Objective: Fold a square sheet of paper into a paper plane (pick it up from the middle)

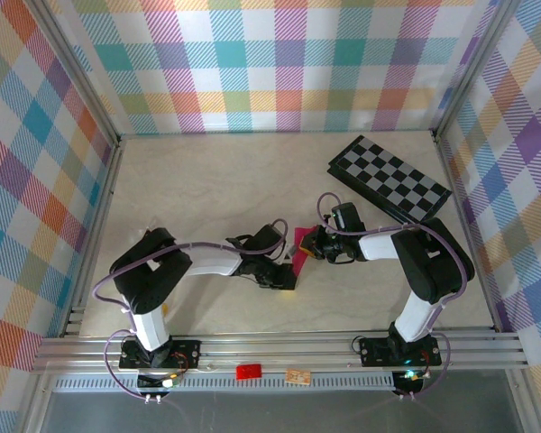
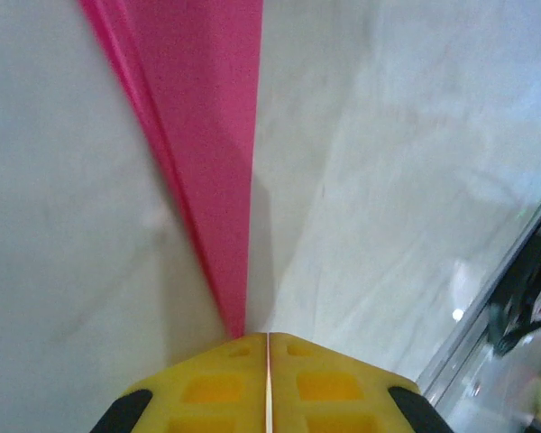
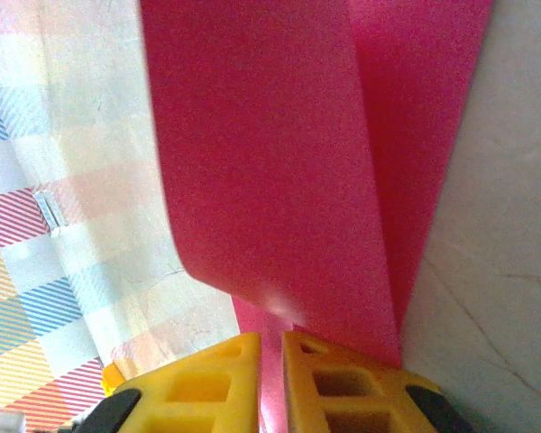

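The square sheet of paper is folded into a slim magenta-pink paper plane (image 1: 299, 242) and stands up off the table between my two grippers at mid-table. In the left wrist view the paper plane (image 2: 207, 135) tapers to a point that ends at my left gripper (image 2: 268, 338), just left of the seam. Those yellow jaws are pressed together with only a hairline slit. In the right wrist view my right gripper (image 3: 270, 338) is slightly open at the paper plane (image 3: 270, 153), with pink showing in the narrow gap between the fingers. From above, the left gripper (image 1: 287, 271) and right gripper (image 1: 312, 245) nearly touch.
A black-and-grey checkerboard (image 1: 388, 176) lies at the back right. A small red tag (image 1: 248, 371) and a small tan piece (image 1: 297, 376) sit on the front rail. Plaid walls enclose the table on three sides.
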{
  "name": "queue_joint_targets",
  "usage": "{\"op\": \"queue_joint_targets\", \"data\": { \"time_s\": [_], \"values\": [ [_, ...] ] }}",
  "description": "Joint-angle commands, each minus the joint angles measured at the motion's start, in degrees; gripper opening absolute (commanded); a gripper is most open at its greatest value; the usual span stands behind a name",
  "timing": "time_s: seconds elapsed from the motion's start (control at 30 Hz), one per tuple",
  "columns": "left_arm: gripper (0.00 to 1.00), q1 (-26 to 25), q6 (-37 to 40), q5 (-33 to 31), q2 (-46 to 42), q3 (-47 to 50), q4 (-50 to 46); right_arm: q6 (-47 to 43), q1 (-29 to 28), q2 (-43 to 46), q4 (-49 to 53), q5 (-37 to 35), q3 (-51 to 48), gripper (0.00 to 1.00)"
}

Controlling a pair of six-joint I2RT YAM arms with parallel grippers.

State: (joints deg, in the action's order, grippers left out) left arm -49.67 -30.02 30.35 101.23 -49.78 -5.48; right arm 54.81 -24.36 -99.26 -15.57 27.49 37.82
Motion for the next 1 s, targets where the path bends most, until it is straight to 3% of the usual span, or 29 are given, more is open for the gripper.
{"op": "queue_joint_targets", "data": {
  "time_s": [0.0, 0.17, 0.37, 0.57, 0.97],
  "values": [
    [0.1, -0.3, 4.4, -1.4, -4.0, 0.7, -6.4, 0.4, 0.2, -1.6, 5.4, -2.9, -1.8, 0.17],
    [0.09, 0.8, 0.0, -4.1, -5.5, -1.0, 0.2, 2.2, 0.0, -0.3, 4.4, -2.9, -2.4, 0.17],
    [0.09, 4.5, -8.0, -2.2, 0.6, -5.4, 10.1, 5.3, -0.7, 0.4, 3.0, -3.3, -3.2, 0.17],
    [0.09, 4.4, -7.9, -2.8, 6.4, -10.1, 9.5, 5.6, -1.0, -0.1, 2.6, -2.9, -3.2, 0.17],
    [0.09, 4.5, -5.3, -8.0, 10.9, -8.9, 7.3, 4.5, -1.0, 0.7, 1.1, -0.8, -3.2, 0.19]
  ]
}}
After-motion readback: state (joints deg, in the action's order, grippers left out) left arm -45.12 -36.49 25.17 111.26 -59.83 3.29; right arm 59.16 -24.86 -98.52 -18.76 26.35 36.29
